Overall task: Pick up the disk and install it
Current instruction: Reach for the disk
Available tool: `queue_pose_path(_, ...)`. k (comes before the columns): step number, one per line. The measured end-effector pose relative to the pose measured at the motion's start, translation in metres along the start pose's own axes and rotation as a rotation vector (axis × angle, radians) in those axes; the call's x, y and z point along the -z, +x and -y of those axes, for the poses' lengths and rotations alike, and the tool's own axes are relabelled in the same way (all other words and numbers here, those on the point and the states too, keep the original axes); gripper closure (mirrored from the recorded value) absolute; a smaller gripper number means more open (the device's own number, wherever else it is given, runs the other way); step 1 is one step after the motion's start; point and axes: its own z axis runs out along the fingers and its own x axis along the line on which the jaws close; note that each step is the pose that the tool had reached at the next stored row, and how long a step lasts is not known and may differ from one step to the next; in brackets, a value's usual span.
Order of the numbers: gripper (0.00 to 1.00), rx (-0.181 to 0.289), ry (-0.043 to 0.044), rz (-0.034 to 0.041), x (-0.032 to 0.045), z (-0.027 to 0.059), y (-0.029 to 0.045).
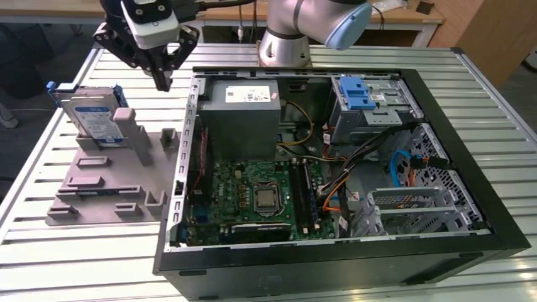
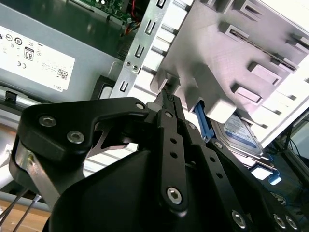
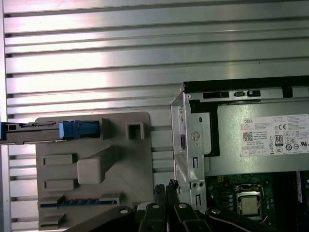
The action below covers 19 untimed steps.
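Exterior view, low in the frame: an open computer case [image 1: 336, 251] is seen. Farther back, at left, the disk [image 1: 90, 118] is stood on edge in the grey tray [image 1: 100, 189]. It is judged hard, breakable, best gripped by its side edges. At upper left, the gripper [image 1: 163, 78] is pressed together, empty.
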Motion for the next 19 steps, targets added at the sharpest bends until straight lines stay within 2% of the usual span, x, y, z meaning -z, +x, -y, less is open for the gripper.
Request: queue_pose_path(19,0.85,0.0,0.0005,-0.0067,-0.0034,0.0016,0.0183)
